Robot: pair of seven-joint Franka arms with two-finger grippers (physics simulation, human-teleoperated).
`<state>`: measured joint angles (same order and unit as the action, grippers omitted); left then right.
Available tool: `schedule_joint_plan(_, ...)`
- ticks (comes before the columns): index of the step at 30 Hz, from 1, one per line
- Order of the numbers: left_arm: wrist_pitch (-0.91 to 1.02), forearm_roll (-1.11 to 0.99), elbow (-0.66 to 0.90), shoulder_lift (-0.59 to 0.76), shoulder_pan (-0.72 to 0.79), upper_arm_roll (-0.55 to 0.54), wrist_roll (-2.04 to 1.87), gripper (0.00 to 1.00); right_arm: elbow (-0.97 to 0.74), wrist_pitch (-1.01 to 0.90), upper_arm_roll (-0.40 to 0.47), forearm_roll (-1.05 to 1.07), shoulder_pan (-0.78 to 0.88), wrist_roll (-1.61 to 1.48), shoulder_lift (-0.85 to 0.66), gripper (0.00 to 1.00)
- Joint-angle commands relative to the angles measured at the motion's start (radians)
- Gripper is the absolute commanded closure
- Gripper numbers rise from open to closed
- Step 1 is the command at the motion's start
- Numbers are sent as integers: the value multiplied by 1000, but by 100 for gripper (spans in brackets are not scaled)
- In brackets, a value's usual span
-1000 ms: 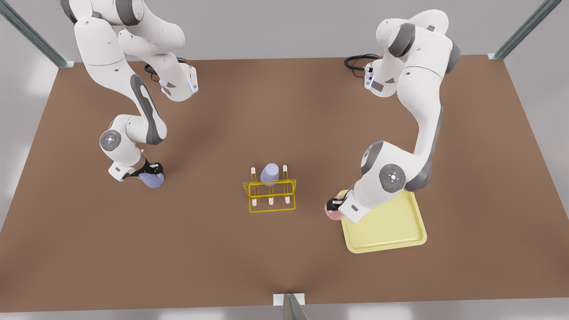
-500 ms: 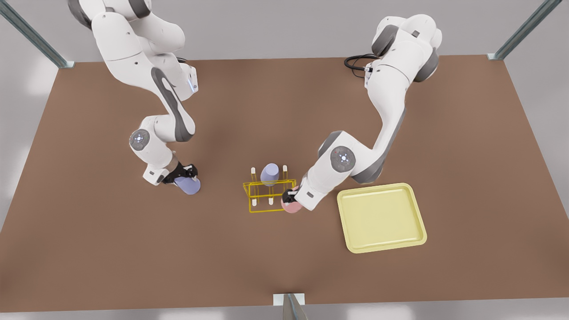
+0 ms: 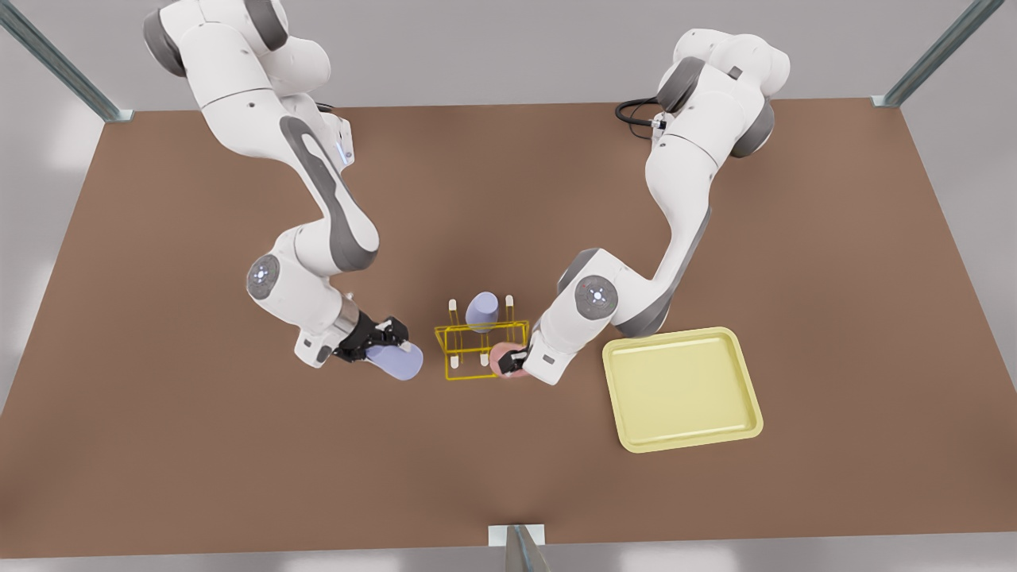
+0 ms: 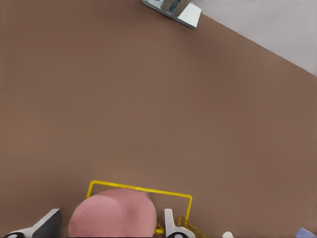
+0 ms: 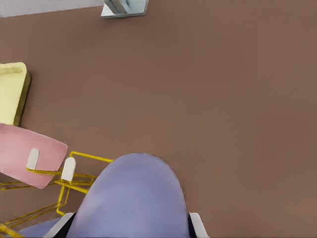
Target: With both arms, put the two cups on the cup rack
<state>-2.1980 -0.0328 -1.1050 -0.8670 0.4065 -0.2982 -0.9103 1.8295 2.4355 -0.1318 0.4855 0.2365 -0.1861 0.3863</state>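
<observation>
At the yellow cup rack point(image 3: 481, 348) in the middle of the brown worktop point(image 3: 199, 445), I am holding a cup in my right gripper.

On the front view's right, my left gripper point(image 3: 512, 361) is holding its jaws open around the pink cup point(image 3: 502, 359), which is overlapping the rack's near corner; the left wrist view is showing that cup point(image 4: 113, 216) above the wire frame point(image 4: 140, 190). On the front view's left, my right gripper point(image 3: 388, 343) is gripping the lavender cup point(image 3: 396, 362), tilted and just beside the rack. A third lavender cup point(image 3: 481, 311) is sitting on a far peg. The pale-yellow tray point(image 3: 682, 389) is lying near the rack.
</observation>
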Motion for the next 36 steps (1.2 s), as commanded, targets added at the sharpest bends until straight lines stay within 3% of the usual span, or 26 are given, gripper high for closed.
schedule_joint_plan(1, -31, 1, 2, 3, 0, -1, -180, 0, -47, -122, 0, 4, 6, 122, 22, 16)
schedule_joint_plan(4, -11, 24, 7, 23, -8, 1, -173, 0, -134, -144, 0, 4, 26, 151, 77, 16)
schedule_joint_plan(7, 418, 13, 77, 135, -146, 5, 34, 0, -185, -165, -2, 4, 44, 174, 103, 16)
schedule_joint_plan(9, 708, -165, 80, 200, -224, 7, 277, 0, -213, -165, -2, 4, 60, 178, 126, 16)
schedule_joint_plan(12, 906, -184, 47, 348, -339, 16, 582, 0, -226, -165, -2, 4, 67, 183, 146, 16)
schedule_joint_plan(13, 737, -116, -259, 561, -298, 131, 651, 0, -226, -165, -2, 4, 72, 183, 148, 16)
schedule_joint_plan(14, 678, -70, -406, 672, -256, 194, 737, 0, -225, -165, -2, 4, 81, 183, 148, 16)
schedule_joint_plan(20, 704, -70, -366, 625, -268, 192, 745, 0, -225, -165, -2, 4, 99, 183, 163, 16)
schedule_joint_plan(21, 704, -70, -354, 617, -281, 194, 743, 0, -225, -165, -2, 4, 99, 183, 166, 13)
schedule_joint_plan(22, 704, -67, -351, 614, -282, 195, 743, 0, -225, -165, -2, 4, 99, 183, 167, 0)
schedule_joint_plan(28, 704, -24, -351, 614, -301, 194, 745, 0, -243, -167, 0, 4, 107, 194, 177, 0)
schedule_joint_plan(33, 704, -24, -351, 611, -302, 194, 745, 0, -335, -322, 21, -8, 95, 226, 164, 0)
schedule_joint_plan(34, 704, -24, -351, 611, -301, 194, 745, 0, -335, -406, 81, -96, 102, 224, 112, 0)
schedule_joint_plan(36, 704, -24, -351, 606, -301, 194, 745, 0, -342, -553, 155, -609, 96, 229, 48, 0)
